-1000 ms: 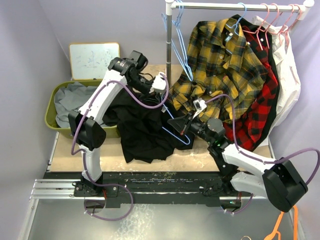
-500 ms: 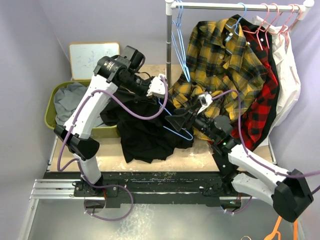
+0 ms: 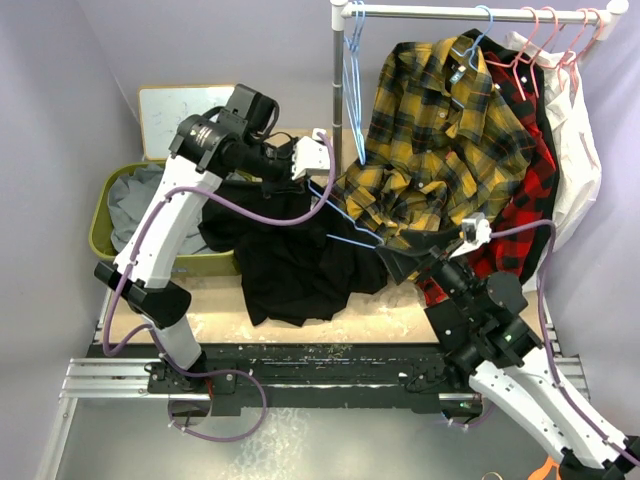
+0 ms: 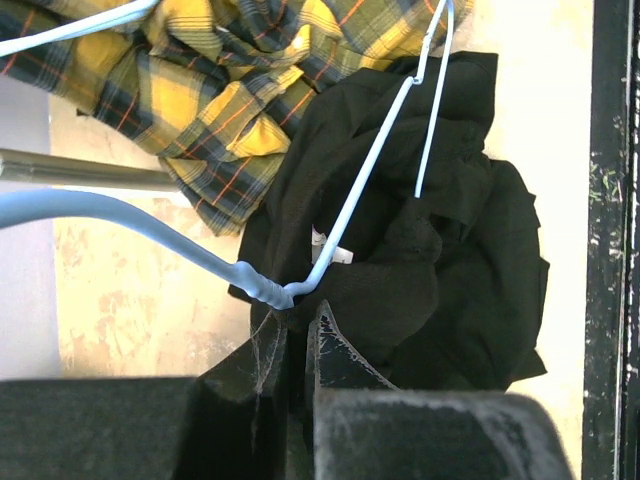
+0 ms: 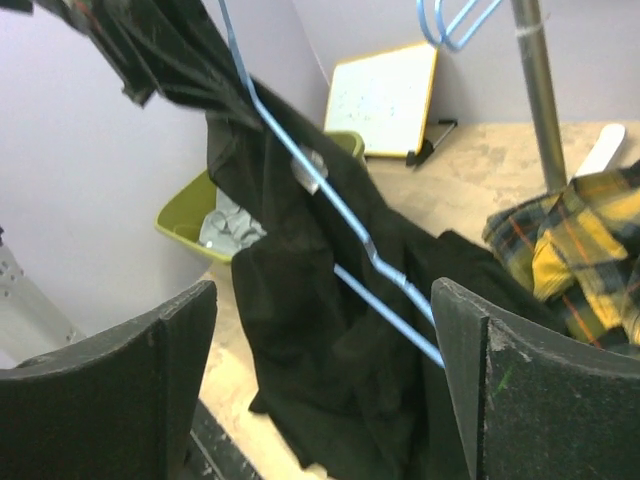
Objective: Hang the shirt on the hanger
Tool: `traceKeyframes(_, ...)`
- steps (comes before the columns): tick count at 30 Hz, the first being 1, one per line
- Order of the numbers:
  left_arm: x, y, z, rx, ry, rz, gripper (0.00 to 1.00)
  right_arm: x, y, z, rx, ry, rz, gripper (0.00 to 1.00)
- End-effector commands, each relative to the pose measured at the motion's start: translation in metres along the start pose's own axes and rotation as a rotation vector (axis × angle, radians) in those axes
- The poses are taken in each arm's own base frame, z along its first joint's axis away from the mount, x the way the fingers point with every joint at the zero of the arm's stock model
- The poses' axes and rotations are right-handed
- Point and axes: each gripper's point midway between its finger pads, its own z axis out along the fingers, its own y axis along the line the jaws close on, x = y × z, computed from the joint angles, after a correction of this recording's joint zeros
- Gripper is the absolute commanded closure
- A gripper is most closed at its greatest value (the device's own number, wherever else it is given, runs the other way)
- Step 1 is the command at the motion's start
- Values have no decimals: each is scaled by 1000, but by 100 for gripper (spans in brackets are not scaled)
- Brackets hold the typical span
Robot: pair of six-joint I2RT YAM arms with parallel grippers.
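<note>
Room: lavender walls enclose a tan desk (image 3: 215,325) with both arms bolted at its near edge.

Top view, rack: a clothes rail (image 3: 470,12) at the back right carries a yellow plaid shirt (image 3: 440,130), a red plaid shirt (image 3: 525,190), a white garment (image 3: 575,150) and pink hangers (image 3: 560,35).
Top view, back left: a green bin (image 3: 100,215) holds a grey garment (image 3: 135,195); a whiteboard (image 3: 170,115) leans behind it.
Top view, black shirt (image 3: 290,260): bunched at mid-desk, its upper part lifted toward the left gripper (image 3: 308,172).
Top view, hanger (image 3: 345,215): light blue, slanting down from the left gripper toward the right gripper (image 3: 395,255).

Left wrist view, left gripper (image 4: 295,330): jaws clenched on the hanger (image 4: 370,190) at the twisted neck below its hook.
Left wrist view, black shirt (image 4: 460,290): heaped beneath the hanger, one wire arm running into the fabric; the yellow plaid shirt (image 4: 230,90) lies just beside it.

Right wrist view, right gripper (image 5: 320,295): jaws spread wide and released, gripping nothing.
Right wrist view, hanger (image 5: 300,165): a blue wire crossing diagonally ahead of the jaws, its near end passing behind the right-hand finger.
Right wrist view, black shirt (image 5: 330,370): hanging off the upper end of the hanger and trailing down onto the desk.
Right wrist view, background: the bin (image 5: 190,215), the whiteboard (image 5: 385,100) and the rack's pole (image 5: 535,90).
</note>
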Motion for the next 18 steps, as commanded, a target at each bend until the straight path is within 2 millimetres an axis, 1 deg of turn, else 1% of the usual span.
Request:
traceKeyframes(1,-29,16,-35,-158,-69,-6,100,59,-11,-16,20,192,95,15)
traceKeyframes(3,-29,17,-39,-172,-65,-8,100,72,-11,-18,5,203,151,21)
traceKeyframes(4,-28,16,-39,-175,-61,-11,100,75,-10,-18,-2,203,170,23)
traceKeyframes(10,-21,17,-40,-194,-41,-29,100,84,-10,-8,-23,214,180,30)
traceKeyframes(12,-21,19,-42,-205,-47,-47,100,91,-13,-5,-23,213,192,30)
traceKeyframes(16,-16,21,-47,-215,-57,-75,100,111,-28,2,12,200,218,27)
traceKeyframes(18,-14,21,-47,-217,-54,-80,100,114,-30,8,6,182,234,25)
